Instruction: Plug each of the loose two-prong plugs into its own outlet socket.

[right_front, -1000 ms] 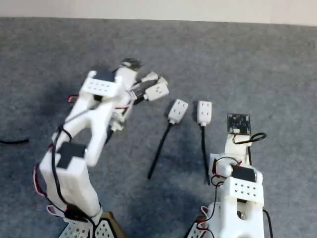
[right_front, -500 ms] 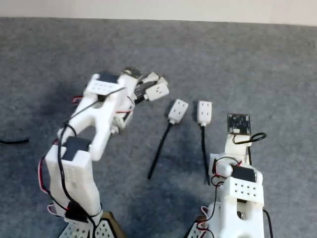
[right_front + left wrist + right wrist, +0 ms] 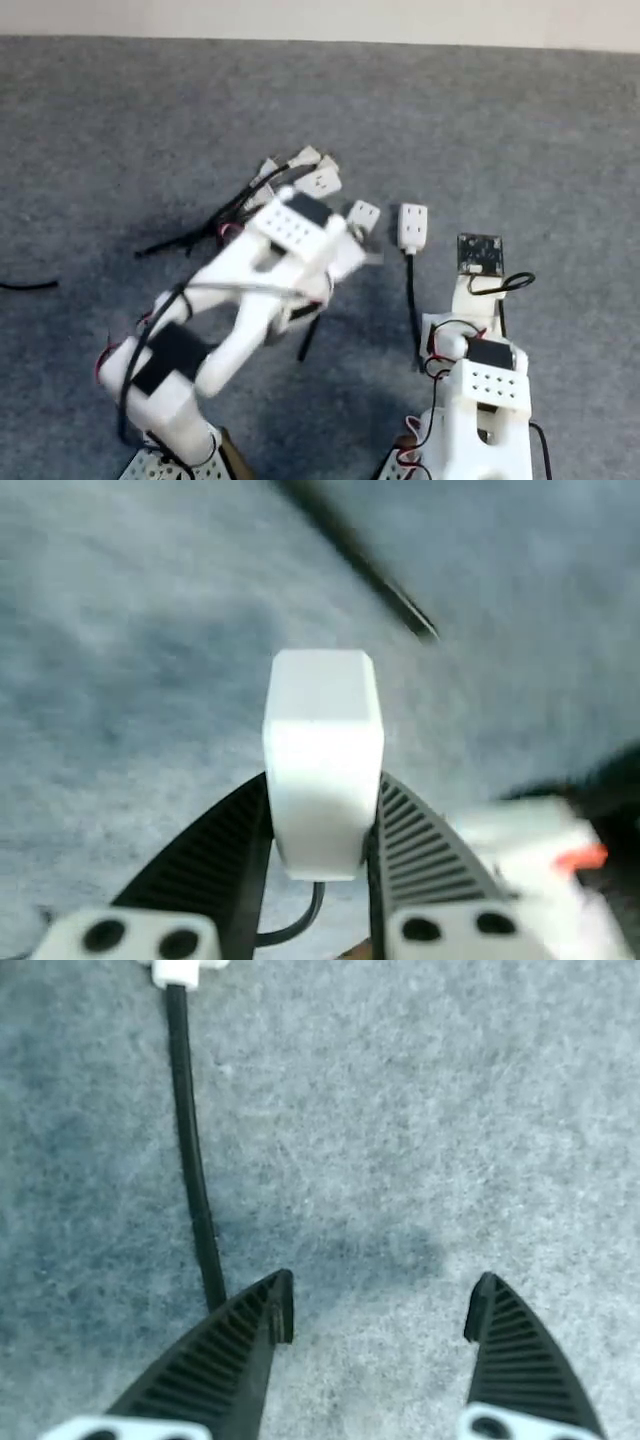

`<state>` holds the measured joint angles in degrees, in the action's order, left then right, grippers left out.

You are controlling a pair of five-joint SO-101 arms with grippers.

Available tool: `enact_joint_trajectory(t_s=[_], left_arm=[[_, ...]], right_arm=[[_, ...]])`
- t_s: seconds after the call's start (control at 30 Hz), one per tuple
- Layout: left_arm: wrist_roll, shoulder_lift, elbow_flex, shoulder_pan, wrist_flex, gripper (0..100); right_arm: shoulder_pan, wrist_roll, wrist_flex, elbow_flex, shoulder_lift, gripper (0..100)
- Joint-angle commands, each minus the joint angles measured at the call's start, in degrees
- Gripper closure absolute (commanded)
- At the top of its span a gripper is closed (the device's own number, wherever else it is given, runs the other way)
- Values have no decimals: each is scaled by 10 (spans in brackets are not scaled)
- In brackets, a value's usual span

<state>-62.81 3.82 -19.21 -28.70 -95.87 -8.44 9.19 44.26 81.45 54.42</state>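
Between the black fingers (image 3: 225, 840) of my left gripper (image 3: 322, 780) sits a white corded socket block (image 3: 322, 740), and the gripper is shut on it. From above, that gripper (image 3: 350, 238) lies to the front left of the middle white socket (image 3: 363, 214). Another white socket (image 3: 412, 225) with a black cord (image 3: 411, 300) lies just to its right. A cluster of white sockets and plugs (image 3: 308, 172) with black cables (image 3: 190, 238) lies farther back. My right gripper (image 3: 385, 1295) hangs open over the carpet beside that cord (image 3: 195, 1190), with the socket's end (image 3: 180, 970) ahead.
Grey carpet (image 3: 520, 130) covers the whole table. A loose black cable end (image 3: 28, 286) pokes in at the left edge. The right arm's base (image 3: 480, 400) stands at the front right, with its wrist camera board (image 3: 480, 251) above.
My left arm has swung right, away from the socket cluster at the back and over to the front left of the middle socket. The cluster's black cables now lie uncovered. The right arm has kept still.
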Motion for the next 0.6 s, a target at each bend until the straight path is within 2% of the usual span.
enact_joint_trajectory(t_s=[0.0, 0.13, 0.27, 0.37, 0.47, 0.57], left_arm=[[-95, -129, -129, -8, -18, 996], [-179, -220, -240, -6, -9, 996], [-185, -234, -256, 22, 76, 989], [-172, -233, -256, 53, 121, 895], [-174, -235, -251, 74, 126, 764], [-175, -235, -250, 87, 126, 708]], right_arm=[[5, 25, -10, -7, 13, 727], [6, 25, -11, -9, 13, 727], [6, 25, -11, -6, 13, 727], [6, 25, -11, -6, 13, 727], [6, 25, -11, -6, 13, 727], [6, 25, -11, -6, 13, 727]])
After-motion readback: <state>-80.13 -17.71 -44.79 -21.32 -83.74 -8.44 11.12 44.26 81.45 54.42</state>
